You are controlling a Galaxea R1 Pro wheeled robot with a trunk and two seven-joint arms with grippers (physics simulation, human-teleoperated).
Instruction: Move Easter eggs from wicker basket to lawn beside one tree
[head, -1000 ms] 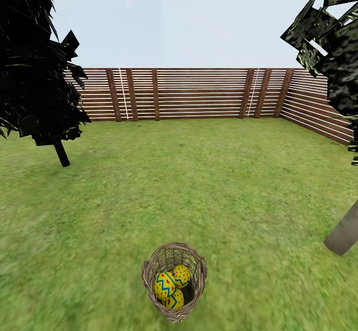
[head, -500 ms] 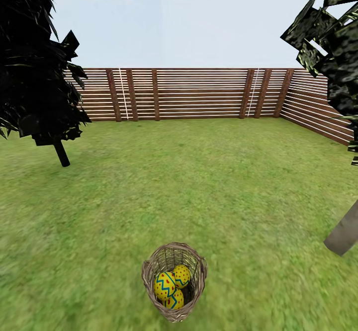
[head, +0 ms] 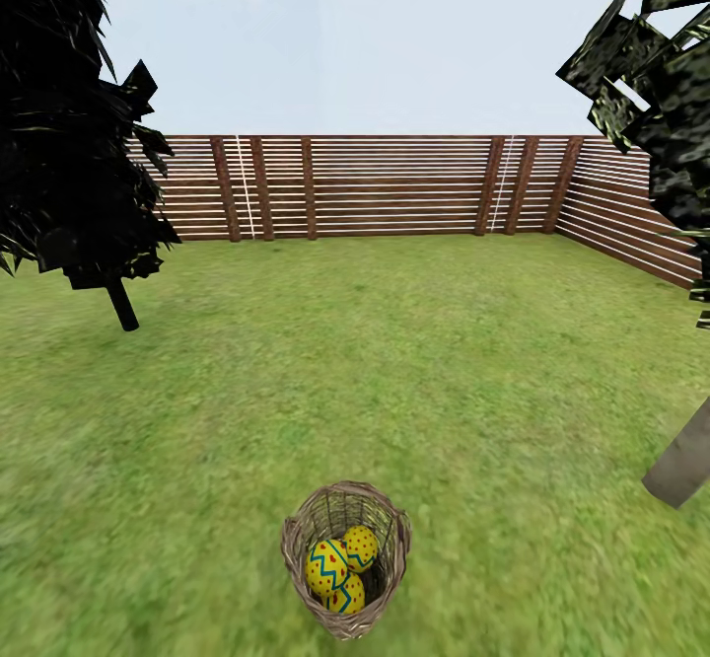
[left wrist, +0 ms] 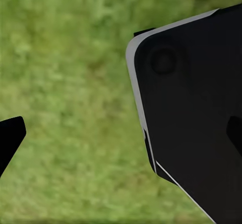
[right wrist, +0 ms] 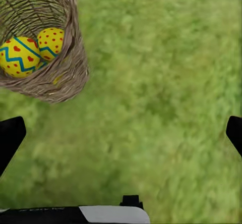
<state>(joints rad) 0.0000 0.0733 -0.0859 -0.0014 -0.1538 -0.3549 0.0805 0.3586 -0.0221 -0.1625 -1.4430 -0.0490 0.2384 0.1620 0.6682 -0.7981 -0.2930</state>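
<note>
Evidently parked before the wicker basket (head: 345, 558) on the lawn (head: 414, 361), Easter eggs (head: 340, 568) all inside; right gripper (right wrist: 121, 133) spread wide, empty, ready to reach; left gripper's (left wrist: 75, 133) spread unclear.

You will find no writing, label, brand, number or sign to read anywhere in these views. The Easter eggs (head: 335, 566) in the wicker basket (head: 392, 548) carry only painted decoration: blue zigzag bands and small red hearts and dots, with no letters among them. The fence (head: 394, 186) shows plain brown slats and posts with nothing printed on them.
</note>
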